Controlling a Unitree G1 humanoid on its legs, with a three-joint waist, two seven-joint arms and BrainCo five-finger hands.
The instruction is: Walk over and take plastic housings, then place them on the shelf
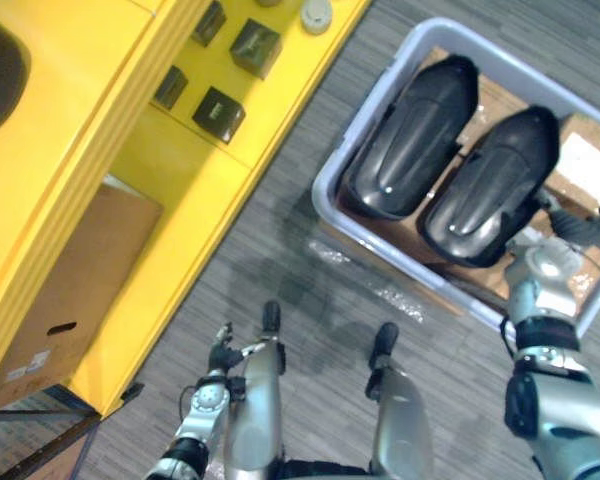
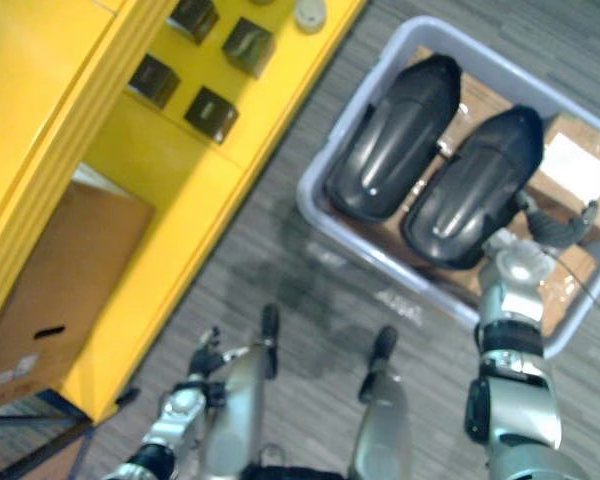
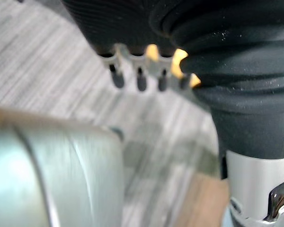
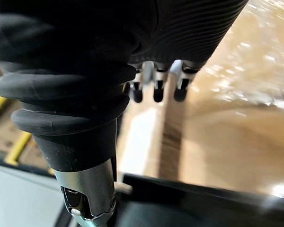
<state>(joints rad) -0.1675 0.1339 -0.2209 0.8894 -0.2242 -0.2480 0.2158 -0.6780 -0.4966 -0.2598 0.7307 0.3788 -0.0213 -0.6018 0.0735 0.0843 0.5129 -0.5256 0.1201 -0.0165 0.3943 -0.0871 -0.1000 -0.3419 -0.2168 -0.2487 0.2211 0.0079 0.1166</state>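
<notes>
Closest in, the left hand (image 1: 218, 358) hangs low over the floor, fingers straight and empty, well apart from the work. Across from it, the right hand (image 1: 572, 226) reaches into the grey tub (image 1: 325, 185), fingers relaxed and straight over the cardboard boxes (image 1: 590, 165), holding nothing. Just beside it, toward the robot's left, lies the nearer housing (image 1: 495, 185); the second housing (image 1: 412, 140) lies parallel on its far side. Both long axes run diagonally, from the tub's near-left wall toward its far-right corner. The right hand is plainly the nearer one, and would probably have to come in sideways across the shell. Each housing is a glossy black, elongated, rounded shell with lengthwise ridges, likely slippery. The yellow shelf (image 1: 180, 200) stands off to the robot's left.
</notes>
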